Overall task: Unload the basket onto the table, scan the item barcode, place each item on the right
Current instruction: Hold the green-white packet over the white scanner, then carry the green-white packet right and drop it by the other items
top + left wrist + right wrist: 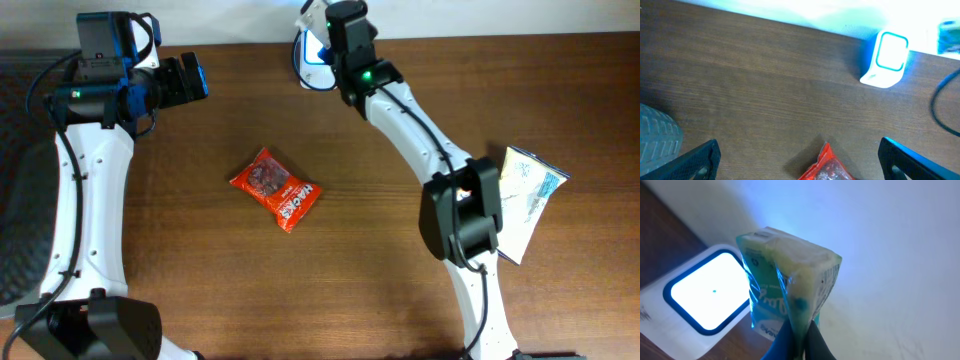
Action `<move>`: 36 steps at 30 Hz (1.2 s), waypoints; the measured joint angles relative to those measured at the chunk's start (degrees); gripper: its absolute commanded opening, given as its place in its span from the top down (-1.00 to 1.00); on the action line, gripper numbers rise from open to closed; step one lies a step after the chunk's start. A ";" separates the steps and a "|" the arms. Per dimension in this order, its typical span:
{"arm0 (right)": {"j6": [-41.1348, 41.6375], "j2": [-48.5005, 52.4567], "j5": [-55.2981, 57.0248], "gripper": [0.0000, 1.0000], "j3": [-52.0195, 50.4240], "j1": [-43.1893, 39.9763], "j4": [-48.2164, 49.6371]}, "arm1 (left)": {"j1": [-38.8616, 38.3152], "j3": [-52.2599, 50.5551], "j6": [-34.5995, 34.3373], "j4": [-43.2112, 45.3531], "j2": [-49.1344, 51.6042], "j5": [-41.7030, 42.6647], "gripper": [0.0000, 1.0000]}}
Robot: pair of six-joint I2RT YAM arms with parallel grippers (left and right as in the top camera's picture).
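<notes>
Teal-and-white wrapped packet point(790, 290) held close by the lit scanner point(705, 297), pinched at its lower edge by the right gripper point(799, 342). Left gripper point(198, 80) spread wide, idle. Barcode not seen: if faced away, no read. Thin edge grip, so twisting or slipping is risked.

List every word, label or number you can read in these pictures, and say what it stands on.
No text can be read for certain.
On the red crinkled plastic snack packet: white lettering, too blurred.
On the teal-and-white film-wrapped pack: print, blurred.
On the pale flat printed pouch: print, too small.
On the white glowing scanner: no text visible.
</notes>
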 measured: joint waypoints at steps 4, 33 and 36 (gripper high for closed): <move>-8.44 3.43 0.00 0.92 -0.02 0.59 2.25 | 0.00 0.00 0.00 -0.02 0.00 0.02 -0.98; 18.75 -7.23 -2.73 0.92 -0.37 0.28 -24.39 | 0.00 0.00 0.00 -0.02 0.00 0.02 -0.98; 32.50 -16.24 -6.40 0.92 0.09 -1.31 -36.85 | 0.00 0.00 0.00 -0.04 0.00 0.02 -0.98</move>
